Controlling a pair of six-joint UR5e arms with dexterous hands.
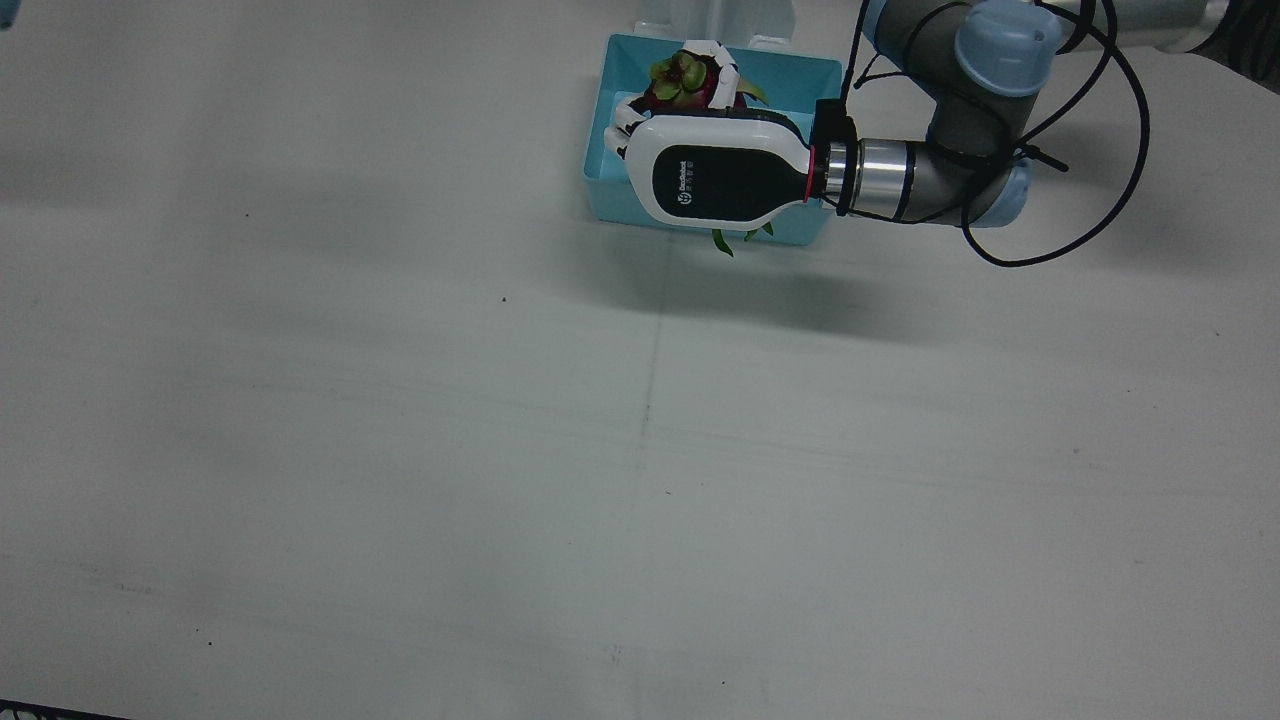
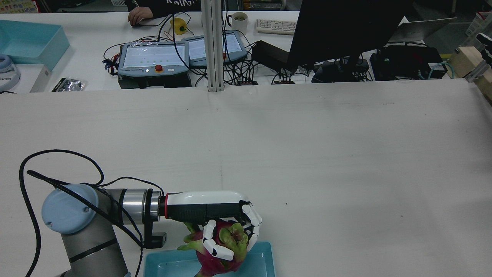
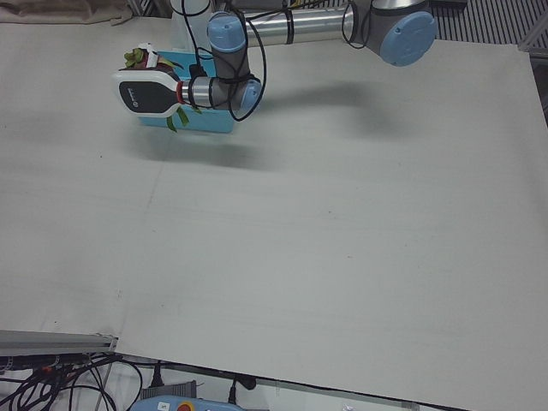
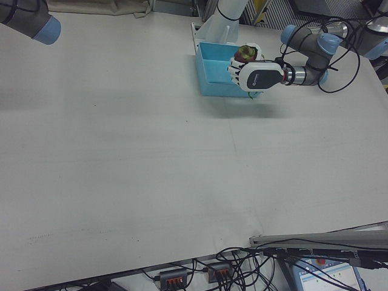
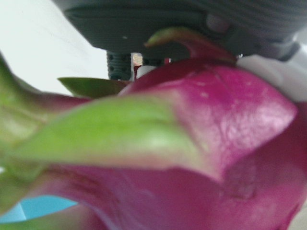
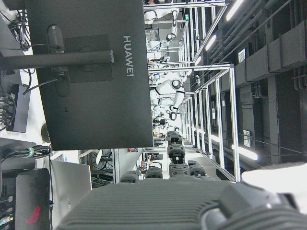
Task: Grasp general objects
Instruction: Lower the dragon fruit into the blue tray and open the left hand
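Note:
A magenta dragon fruit [image 1: 685, 80] with green scales is gripped in my left hand [image 1: 715, 170], whose white fingers [image 2: 215, 244] wrap round it. The fruit [image 2: 226, 250] hangs over a light blue bin [image 1: 790, 75] at the table edge nearest the robot. The hand [image 2: 207, 209] lies level, palm toward the bin [image 2: 169, 265]. Up close, the left hand view is filled by the fruit [image 5: 211, 143]. The dark ridged palm of my right hand [image 6: 182, 206] shows, in its own view; its fingers stretch out beyond it.
The right arm's elbow [image 4: 33, 21] hangs over the far corner of the table. Behind the table stand a dark monitor [image 2: 346, 30], two teach pendants [image 2: 153, 59], a second blue bin [image 2: 27, 42] and a person's hand [image 2: 138, 16] on a mouse.

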